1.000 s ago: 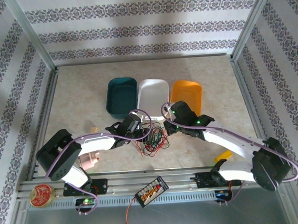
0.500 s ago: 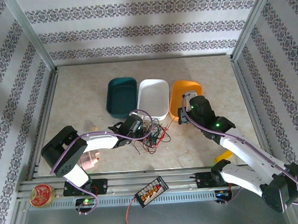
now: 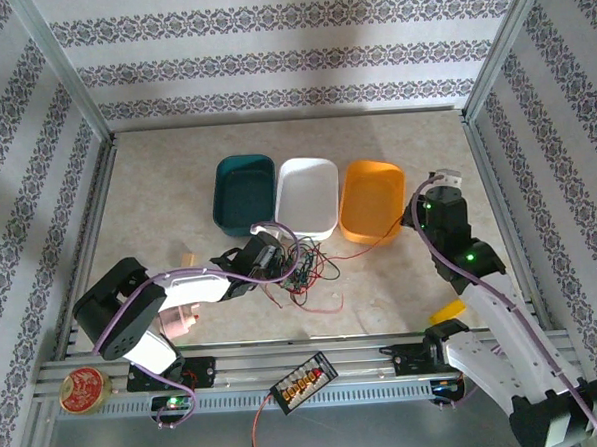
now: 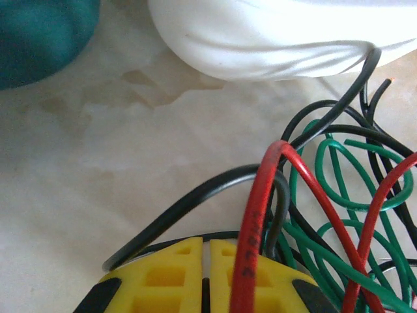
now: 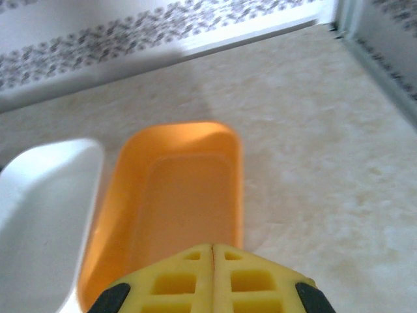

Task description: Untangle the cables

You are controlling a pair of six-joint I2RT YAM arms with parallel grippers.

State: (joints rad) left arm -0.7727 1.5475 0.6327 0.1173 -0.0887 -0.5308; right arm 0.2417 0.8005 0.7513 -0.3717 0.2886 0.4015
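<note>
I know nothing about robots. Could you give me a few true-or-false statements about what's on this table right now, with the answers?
1. A teal plastic tub, a white plastic tub and an orange plastic tub stand side by side in a row. True.
2. The tangle of thin red, black and green cables lies inside the white plastic tub. False: it lies on the beige table, in front of that tub.
3. The left arm's fingers are spread wide open. False: they are shut, right at the tangle.
4. The orange plastic tub is empty. True.
5. The right arm's fingers are shut. True.
</note>
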